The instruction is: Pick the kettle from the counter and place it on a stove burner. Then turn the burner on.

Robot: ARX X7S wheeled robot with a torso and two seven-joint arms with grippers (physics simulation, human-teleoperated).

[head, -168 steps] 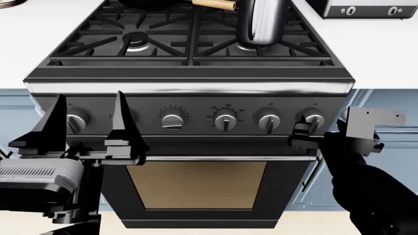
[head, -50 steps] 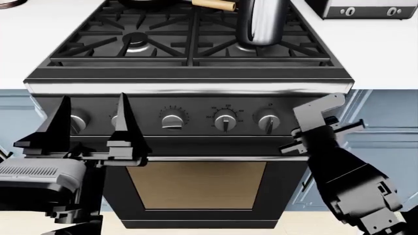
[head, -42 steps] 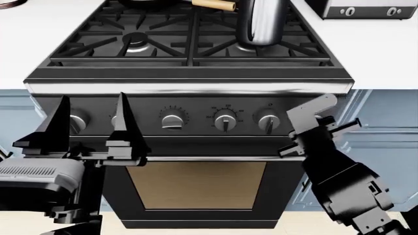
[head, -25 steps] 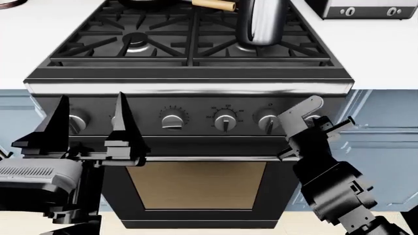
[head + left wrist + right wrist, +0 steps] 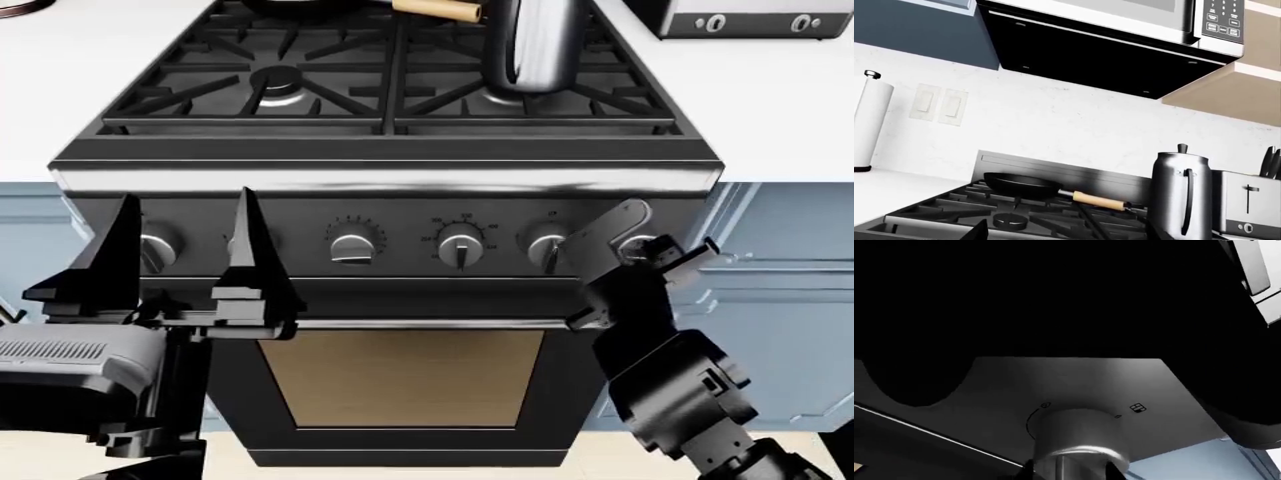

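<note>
The shiny silver kettle (image 5: pixel 534 45) stands upright on the front-right stove burner (image 5: pixel 505 97) of the black range; it also shows in the left wrist view (image 5: pixel 1181 195). The white counter (image 5: pixel 787 100) lies on both sides of the range. My right gripper (image 5: pixel 625 244) is at the far-right control knob (image 5: pixel 1081 440); its tips press both sides of the knob, and the wrist is rolled over. My left gripper (image 5: pixel 183 262) is open and empty, fingers pointing up, in front of the left knobs; its tips show at the edge of the left wrist view (image 5: pixel 1067 236).
A frying pan with a wooden handle (image 5: pixel 434 8) sits on a back burner. A chrome toaster (image 5: pixel 741 18) stands on the counter to the right. Several other knobs (image 5: pixel 461 247) line the panel above the oven door handle (image 5: pixel 441 323). A paper towel roll (image 5: pixel 871 120) stands at the far left.
My right gripper, at the far-right knob, has rolled counter-clockwise and shifted left, its forearm swinging under the panel. The left arm and the kettle have not moved.
</note>
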